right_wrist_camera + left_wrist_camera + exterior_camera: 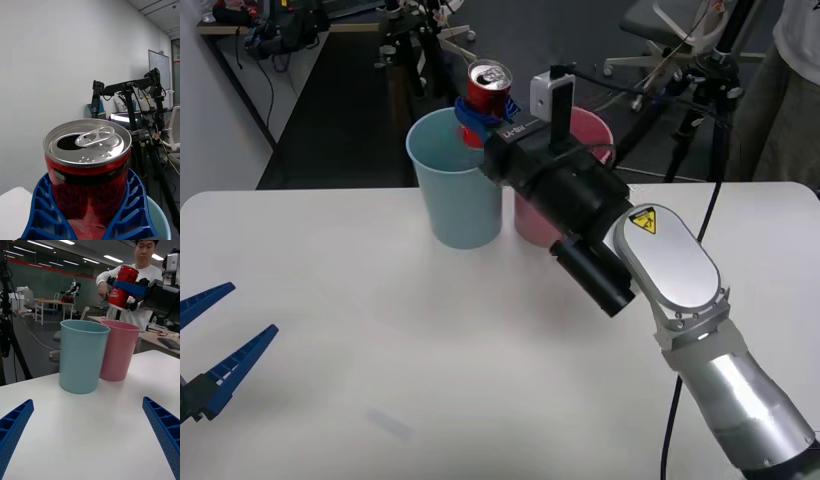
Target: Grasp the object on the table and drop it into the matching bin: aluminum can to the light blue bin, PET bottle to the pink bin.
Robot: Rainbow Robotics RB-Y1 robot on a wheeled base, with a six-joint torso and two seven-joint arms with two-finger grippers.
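1. front view shows the right gripper (477, 122) clenched on the aluminum can (488, 88), holding it raised over the far rim of the light blue bin (455, 190), near where that bin touches the pink bin (530, 220).
2. right wrist view shows the can (88, 165) seated between the blue ribbed fingers (41, 210), open top upward, with a pale rim just below; the grip looks snug around the lower body.
3. left wrist view shows the can (123, 287) tilted, and from that side it seems to hang over the seam between the light blue bin (82, 356) and the pink bin (118, 350), perhaps more toward the pink one.
4. main risk, as i judge it: if the fingers let go here, the can may clip the blue bin's rolled rim and bounce out onto the table (380, 340), or tip into the pink bin, the wrong one for aluminium.
5. the tilt adds to this: a leaning can falls sideways rather than straight, and the two rims touch, so there is little margin.
6. the bins are light tapered cups; a bump from the arm or wrist could knock one over.
7. the left gripper (215, 350) rests spread wide and empty, low at the table's near left side, well apart from the bins, so it poses no hazard.
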